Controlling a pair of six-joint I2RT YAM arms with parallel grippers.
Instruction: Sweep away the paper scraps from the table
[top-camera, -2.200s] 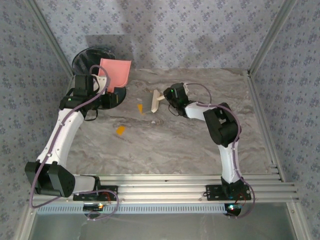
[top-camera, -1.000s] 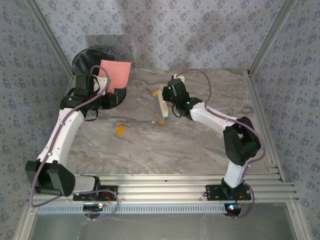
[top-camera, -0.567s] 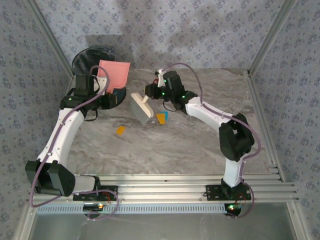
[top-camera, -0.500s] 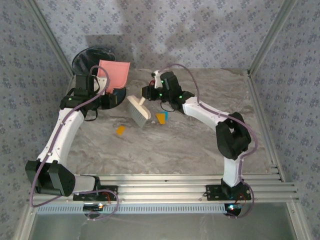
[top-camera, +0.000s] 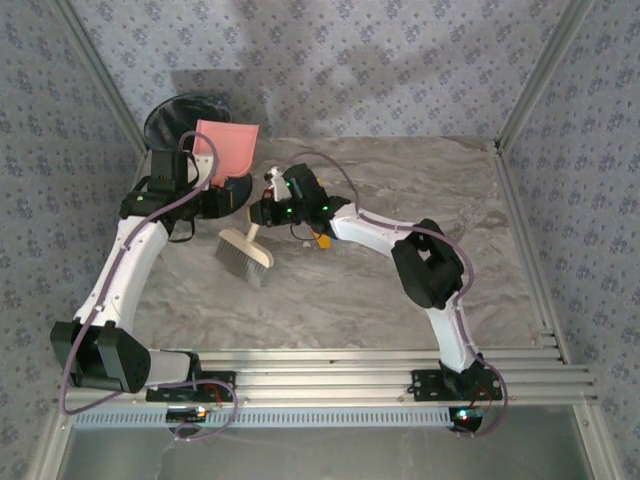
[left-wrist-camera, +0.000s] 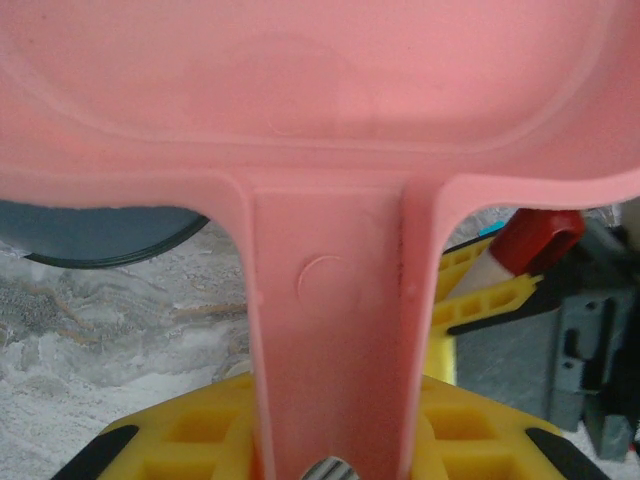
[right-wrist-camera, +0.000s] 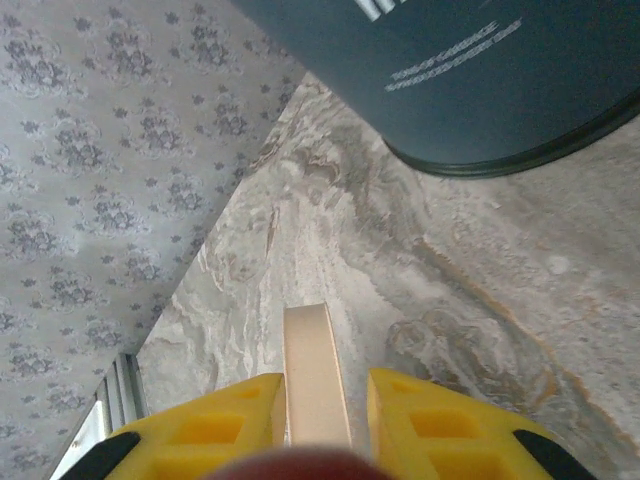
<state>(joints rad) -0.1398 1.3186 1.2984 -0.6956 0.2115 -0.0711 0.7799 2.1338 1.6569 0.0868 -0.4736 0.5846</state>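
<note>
Two grippers are at work, each clenched on one tool. The left gripper (top-camera: 220, 186) grasps the handle of one pink dustpan (top-camera: 229, 148). In the left wrist view the handle runs between the two yellow fingers (left-wrist-camera: 175, 440), and the pan (left-wrist-camera: 330, 80) spreads wide ahead of the fingertips.

One dark round bin (top-camera: 178, 116) stands just beyond the left gripper, partly covered by the pan. In the right wrist view the bin (right-wrist-camera: 480, 80) lies ahead and to the right of the fingers.

The right gripper (top-camera: 262, 212) grasps the beige handle of one brush (top-camera: 243, 257). In the right wrist view the handle (right-wrist-camera: 310, 350) passes straight out between that gripper's (right-wrist-camera: 325, 385) two yellow fingers (right-wrist-camera: 225, 420). From above, the brush head lies on the near side of the right gripper, lifted above the table (top-camera: 400, 290), and well apart from the dustpan.

One orange scrap (top-camera: 322, 241) shows on the table. It sits just behind the right gripper, beside the wrist link. Whether a cyan piece lies with it cannot be told.

Both grippers are near each other at the far left part of the table.
</note>
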